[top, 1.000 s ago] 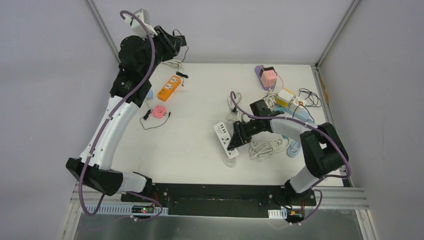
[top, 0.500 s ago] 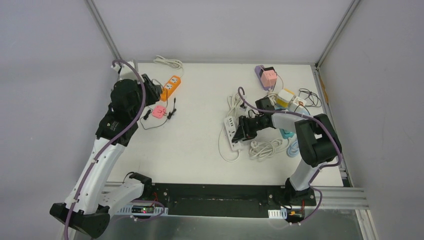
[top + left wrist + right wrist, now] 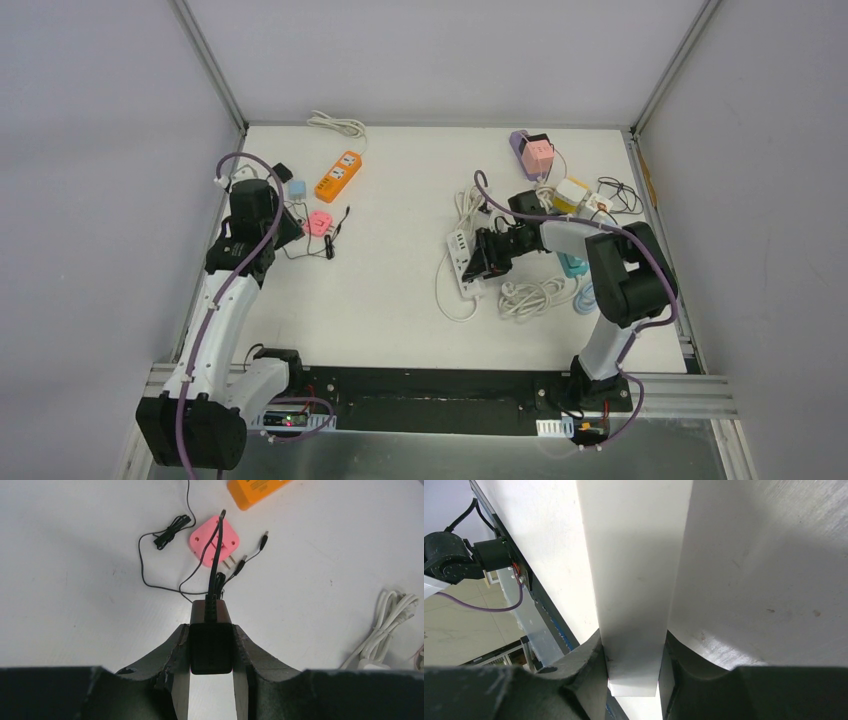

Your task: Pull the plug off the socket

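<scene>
Black plug [image 3: 211, 645] sat gripped tight in the left fingers [image 3: 172, 647] above the table [image 3: 75, 605], just short of a pink adapter [image 3: 214, 541] — out of any socket. The right fingers [image 3: 579, 680] pinched the white power strip [image 3: 634, 570], well apart. Best lowered gently, cord [image 3: 214, 580] slack, then released.

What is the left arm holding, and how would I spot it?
On the left of the white table, beside the pink adapter, the left gripper pinches a small plug. It is a boxy black block trailing a black cable; the nearby strip is orange.
</scene>
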Robot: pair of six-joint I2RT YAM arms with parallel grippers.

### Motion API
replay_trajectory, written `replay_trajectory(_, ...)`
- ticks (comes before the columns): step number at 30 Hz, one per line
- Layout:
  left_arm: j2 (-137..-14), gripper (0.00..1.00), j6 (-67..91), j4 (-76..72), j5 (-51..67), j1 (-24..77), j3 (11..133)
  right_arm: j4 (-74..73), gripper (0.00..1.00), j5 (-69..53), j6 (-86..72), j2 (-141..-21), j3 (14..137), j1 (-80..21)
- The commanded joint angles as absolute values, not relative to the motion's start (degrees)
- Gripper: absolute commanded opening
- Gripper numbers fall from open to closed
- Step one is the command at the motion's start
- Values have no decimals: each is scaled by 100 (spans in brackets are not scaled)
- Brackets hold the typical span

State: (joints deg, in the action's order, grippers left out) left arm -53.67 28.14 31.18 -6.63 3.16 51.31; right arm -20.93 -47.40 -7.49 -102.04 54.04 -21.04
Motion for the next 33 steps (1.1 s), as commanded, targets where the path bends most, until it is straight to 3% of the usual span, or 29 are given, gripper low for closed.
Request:
replay_trajectory(1,-5462,0,3132,2770,-74,48,4793,-2046,7,-4640,-610,-10261,5605,-2146)
replay_trajectory(11,-5696,0,3184,2508,228,-312,4283,-2133,8,-4658,-607,-10425,5710,-2145)
replay_trajectory(33,-6837,15,3142,1710,910,-1050,4010,-2300,10,-4903,-532,-10514,5894,-2153)
